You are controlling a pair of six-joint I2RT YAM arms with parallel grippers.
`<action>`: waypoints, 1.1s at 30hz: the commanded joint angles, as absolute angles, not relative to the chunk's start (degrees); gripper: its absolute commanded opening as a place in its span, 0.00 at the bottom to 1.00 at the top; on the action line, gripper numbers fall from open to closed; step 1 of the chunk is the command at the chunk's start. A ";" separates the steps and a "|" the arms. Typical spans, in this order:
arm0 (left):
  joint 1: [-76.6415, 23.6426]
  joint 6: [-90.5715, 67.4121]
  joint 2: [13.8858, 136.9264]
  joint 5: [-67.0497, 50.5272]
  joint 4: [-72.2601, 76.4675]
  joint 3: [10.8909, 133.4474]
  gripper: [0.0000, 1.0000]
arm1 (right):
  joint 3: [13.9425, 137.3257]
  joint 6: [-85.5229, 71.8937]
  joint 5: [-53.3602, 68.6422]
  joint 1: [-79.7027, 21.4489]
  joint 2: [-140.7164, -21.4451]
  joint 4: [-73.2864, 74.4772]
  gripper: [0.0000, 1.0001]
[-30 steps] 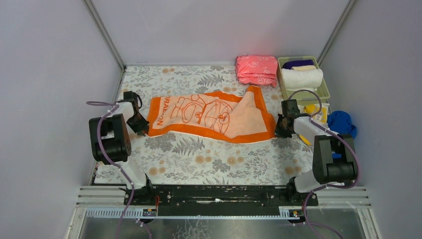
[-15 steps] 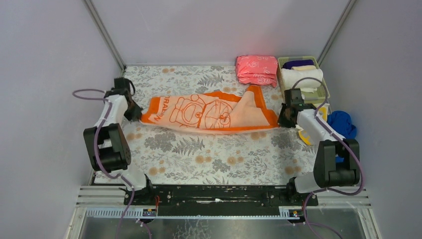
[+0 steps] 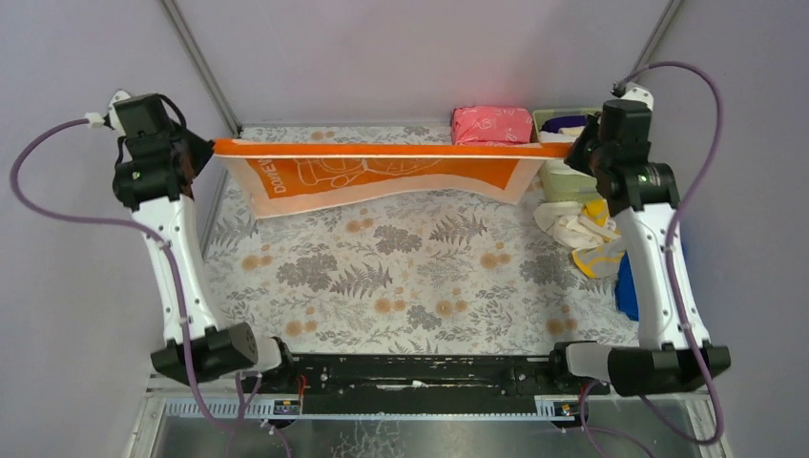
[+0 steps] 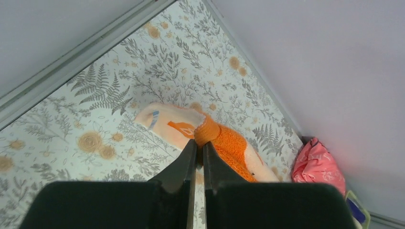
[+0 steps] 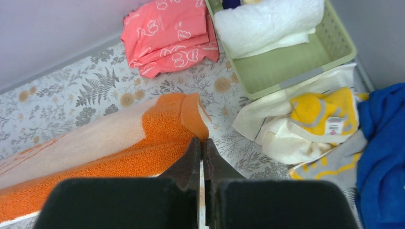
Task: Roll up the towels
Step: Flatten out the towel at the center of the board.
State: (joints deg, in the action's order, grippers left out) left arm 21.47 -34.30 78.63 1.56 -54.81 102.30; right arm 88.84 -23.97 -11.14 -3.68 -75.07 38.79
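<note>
The orange towel [image 3: 382,172] with white pattern hangs stretched in the air across the back of the table, held by two corners. My left gripper [image 3: 212,148] is raised at the back left, shut on the towel's left corner [image 4: 210,133]. At the back right my right gripper [image 3: 572,148] is shut on the towel's right corner [image 5: 193,117]. A yellow towel [image 5: 325,112] and a cream-white towel [image 5: 277,138] lie crumpled at the right, beside a royal blue towel [image 5: 382,157]. A rolled white towel [image 5: 267,24] lies in the green basket [image 5: 286,67].
A folded pink stack [image 3: 491,124] sits at the back next to the green basket [image 3: 544,119]. The floral tabletop [image 3: 401,277] lies below the hanging towel. Grey walls close in the left, back and right sides.
Both arms have risen and swung outward to the back corners, lifting the orange towel off the table and pulling it taut. The left gripper closed on its corner.
</note>
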 commanded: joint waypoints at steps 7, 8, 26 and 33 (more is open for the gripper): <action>24.13 -32.26 61.51 14.46 -58.22 102.34 0.00 | 92.76 -16.21 -18.07 -1.83 -57.32 49.31 0.00; 24.13 -32.15 60.68 14.87 -58.19 101.80 0.00 | 92.62 -16.07 -18.10 -1.84 -56.49 49.83 0.00; 15.99 -32.60 88.27 9.88 -43.08 83.05 0.00 | 75.45 -18.20 -21.48 -1.80 -78.01 27.54 0.00; 15.46 -34.82 105.25 13.42 -40.83 90.43 0.00 | 81.04 -15.99 -19.46 -1.67 -99.60 17.34 0.00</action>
